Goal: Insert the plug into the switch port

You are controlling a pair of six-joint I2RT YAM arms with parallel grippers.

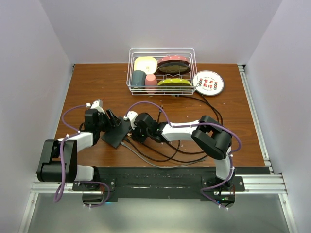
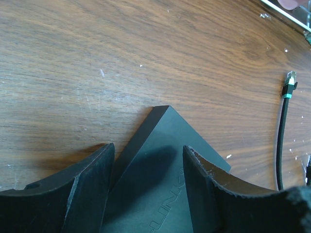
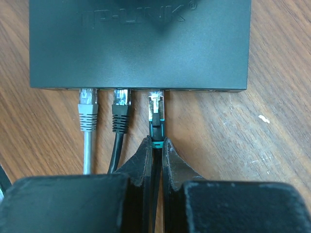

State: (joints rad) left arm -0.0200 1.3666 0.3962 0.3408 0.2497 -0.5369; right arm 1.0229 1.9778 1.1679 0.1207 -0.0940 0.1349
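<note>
The switch [image 1: 116,135] is a flat black box on the wooden table, with its port row facing my right gripper [image 1: 132,127]. In the right wrist view the switch [image 3: 141,43] fills the top. My right gripper [image 3: 156,143] is shut on the black plug with a teal band [image 3: 156,114]. The plug's clear tip sits at the mouth of the third port from the left; I cannot tell how deep. My left gripper [image 2: 148,148] is open, and its fingers [image 2: 92,184] straddle a far corner of the switch [image 2: 160,165].
A grey plug [image 3: 88,109] and a black plug [image 3: 121,109] sit in the first two ports. A loose teal-banded plug [image 2: 290,82] lies on the table. Cables [image 1: 160,153] loop near the front edge. A wire basket [image 1: 162,70] with dishes and a round disc [image 1: 208,82] stand at the back.
</note>
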